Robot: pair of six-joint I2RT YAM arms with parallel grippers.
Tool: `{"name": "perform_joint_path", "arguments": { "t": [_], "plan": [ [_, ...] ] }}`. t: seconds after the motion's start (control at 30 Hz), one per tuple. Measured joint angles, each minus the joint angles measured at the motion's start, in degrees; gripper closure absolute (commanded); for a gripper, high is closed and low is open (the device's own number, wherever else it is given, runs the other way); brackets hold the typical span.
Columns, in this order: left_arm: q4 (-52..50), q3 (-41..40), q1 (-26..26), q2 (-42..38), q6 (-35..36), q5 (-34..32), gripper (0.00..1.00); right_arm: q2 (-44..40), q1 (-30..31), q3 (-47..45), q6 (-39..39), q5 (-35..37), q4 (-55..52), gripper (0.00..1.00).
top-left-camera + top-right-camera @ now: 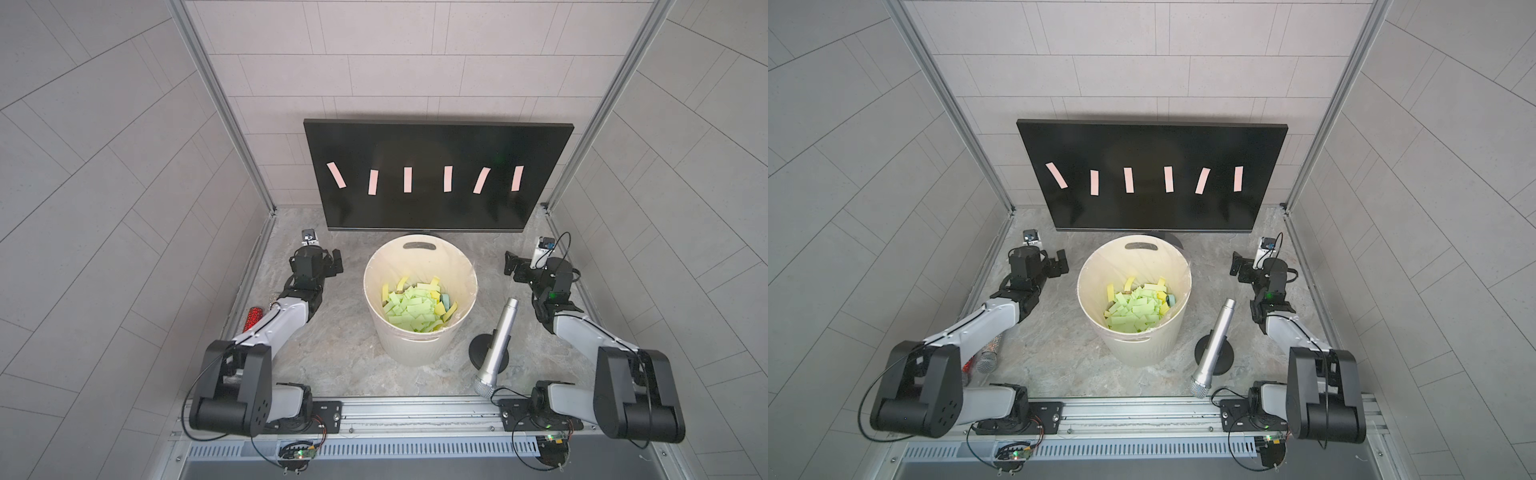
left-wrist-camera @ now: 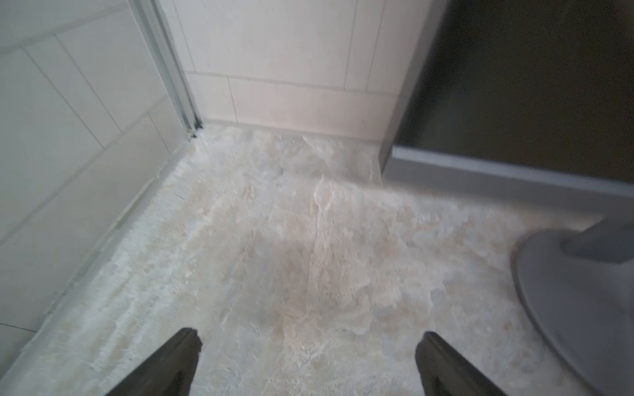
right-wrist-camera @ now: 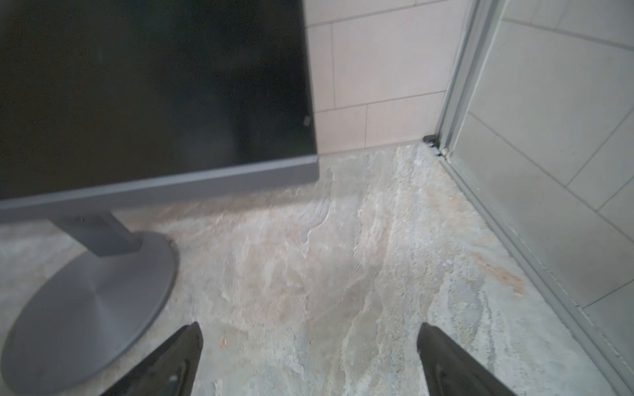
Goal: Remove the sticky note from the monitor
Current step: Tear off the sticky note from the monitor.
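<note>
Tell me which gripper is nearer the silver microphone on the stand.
Right. The right gripper sits just past the silver microphone, toward the monitor; the left gripper is across the cream bucket from it.

Cream bucket [image 1: 415, 353] of green slips [image 1: 411, 309], silver microphone [image 1: 498, 344] near it, red glittery microphone [image 1: 254, 318] well apart.

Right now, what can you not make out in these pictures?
- Red glittery object: in both top views, mostly hidden under the left arm.
- Sticky notes: writing, if any, too small in both top views; outside both wrist views.
- Monitor stand: in both top views, mostly behind the bucket.
</note>
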Motion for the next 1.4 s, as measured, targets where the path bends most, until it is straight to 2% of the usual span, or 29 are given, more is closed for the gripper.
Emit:
{"name": "perform_joint_path", "arguments": {
  "t": [0.17,0.33,0.47,0.57,0.97,1.23,1.4],
  "plan": [
    [-13.11,4.72,0.00,-8.31,-6.36,-2.25,0.00,-6.51,0.00,1.95,7.58,0.44,-11.93,0.00],
    [-27.74,11.78,0.07,-13.88,-16.83,-3.19,0.00,-15.96,-0.66,2.27,20.68,3.54,-25.57,0.00],
    [-34.91,13.00,0.28,-18.53,-21.88,0.07,0.00,-23.43,-1.55,2.49,26.14,2.58,-31.15,0.00],
    [-38.93,13.38,0.35,-20.96,-23.80,4.48,0.00,-25.68,-1.51,4.63,27.96,0.57,-34.82,0.00],
    [-49.09,23.54,0.33,-22.10,-25.70,20.04,0.00,-23.12,-1.03,14.32,29.53,-11.78,-35.69,0.00],
    [-49.92,27.93,0.33,-18.95,-26.67,29.57,0.00,-14.88,-1.20,21.90,29.68,-19.26,-29.11,0.00],
    [-49.88,29.99,0.33,-17.86,-26.75,33.66,0.00,-8.46,-2.10,24.17,33.68,-24.59,-21.81,0.02]
  ]
}}
